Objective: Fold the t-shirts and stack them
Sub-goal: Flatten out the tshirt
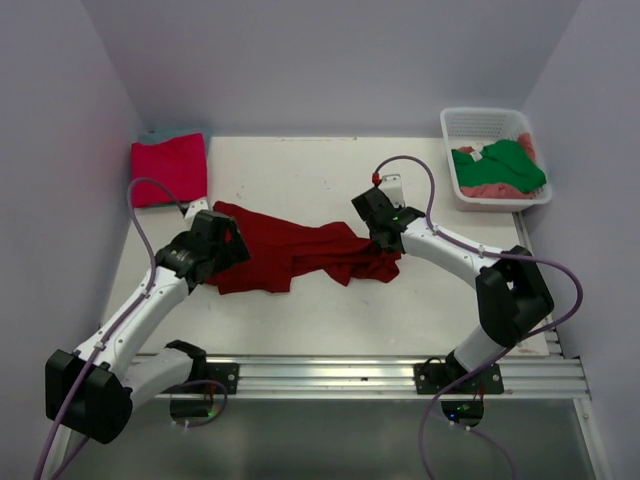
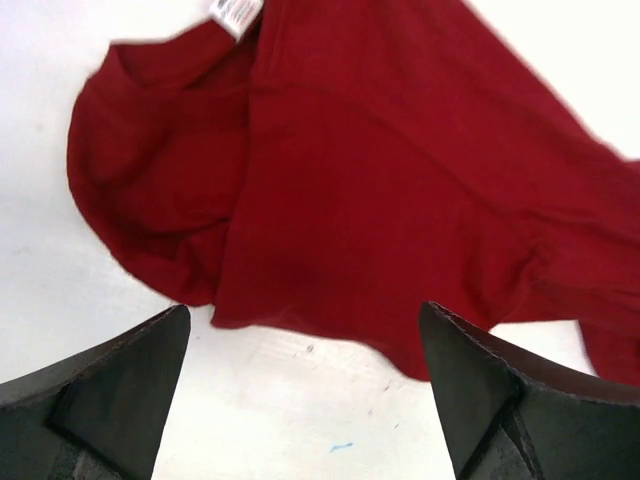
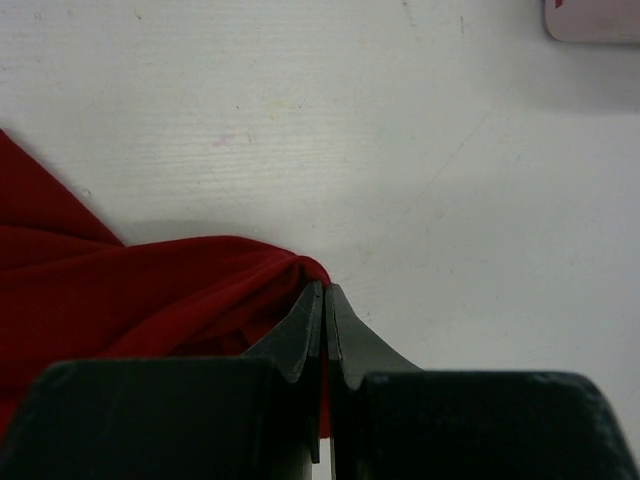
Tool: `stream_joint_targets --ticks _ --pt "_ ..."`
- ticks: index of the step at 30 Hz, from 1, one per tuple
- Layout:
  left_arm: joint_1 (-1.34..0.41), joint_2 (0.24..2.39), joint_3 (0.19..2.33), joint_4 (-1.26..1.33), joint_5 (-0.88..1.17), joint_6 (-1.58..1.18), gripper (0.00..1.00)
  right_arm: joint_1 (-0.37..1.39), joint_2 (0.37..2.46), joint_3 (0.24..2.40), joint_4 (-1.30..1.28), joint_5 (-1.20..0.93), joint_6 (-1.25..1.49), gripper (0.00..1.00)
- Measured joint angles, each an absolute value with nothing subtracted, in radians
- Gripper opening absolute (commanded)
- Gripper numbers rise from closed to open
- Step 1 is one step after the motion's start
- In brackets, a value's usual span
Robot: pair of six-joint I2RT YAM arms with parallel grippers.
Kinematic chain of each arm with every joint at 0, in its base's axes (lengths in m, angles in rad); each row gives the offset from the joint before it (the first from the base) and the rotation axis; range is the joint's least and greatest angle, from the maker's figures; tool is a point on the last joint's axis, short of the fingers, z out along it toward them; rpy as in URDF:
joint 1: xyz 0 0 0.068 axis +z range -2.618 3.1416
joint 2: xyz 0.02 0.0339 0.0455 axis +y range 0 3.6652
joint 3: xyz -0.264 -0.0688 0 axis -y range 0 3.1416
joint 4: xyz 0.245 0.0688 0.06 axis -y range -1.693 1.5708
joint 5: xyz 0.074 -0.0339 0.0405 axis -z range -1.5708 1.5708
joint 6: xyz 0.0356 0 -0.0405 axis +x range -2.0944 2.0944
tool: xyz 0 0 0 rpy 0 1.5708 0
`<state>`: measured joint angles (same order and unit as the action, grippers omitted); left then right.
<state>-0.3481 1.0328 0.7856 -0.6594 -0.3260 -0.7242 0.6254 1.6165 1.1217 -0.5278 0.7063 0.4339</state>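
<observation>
Far left corner of the table (image 1: 300,320): a folded magenta-pink t-shirt (image 1: 170,168) lies on a teal one (image 1: 178,131), only an edge of which shows. Left gripper (image 1: 226,246) hovers over the near-left end of the dark red t-shirt (image 1: 300,255), with its jaws spread wide and nothing between them; the wrist view shows the fingers (image 2: 110,400) above bare table just short of the collar, with the neck label (image 2: 235,10) at the top edge. The shirt lies mid-table, crumpled and twisted rather than flat. Right gripper (image 1: 380,235) sits at the shirt's right end, jaws clenched on a thin pinch of red cloth. Far right: a white basket (image 1: 480,118) holds a green t-shirt (image 1: 505,165) over a salmon-pink one (image 1: 490,190), both unfolded. Risks, as a judgement: with only the right end held, any pull would likely drag the whole shirt in a heap instead of stretching it. The pinch is small and could slip free under tension. If the left jaws close where they now hover, they may catch a single layer or miss the hem, which would leave a skewed fold.
</observation>
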Motion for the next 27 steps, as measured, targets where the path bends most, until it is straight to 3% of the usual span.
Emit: stream_joint_targets --ticks 13,27 --pt "-0.374 1.088 0.670 -0.719 -0.266 -0.773 0.99 0.625 1.617 1.122 -0.521 0.693 0.434 0.00" --pt "-0.376 1.094 0.582 -0.607 -0.284 -0.776 0.96 0.625 1.617 1.106 -0.508 0.686 0.434 0.00"
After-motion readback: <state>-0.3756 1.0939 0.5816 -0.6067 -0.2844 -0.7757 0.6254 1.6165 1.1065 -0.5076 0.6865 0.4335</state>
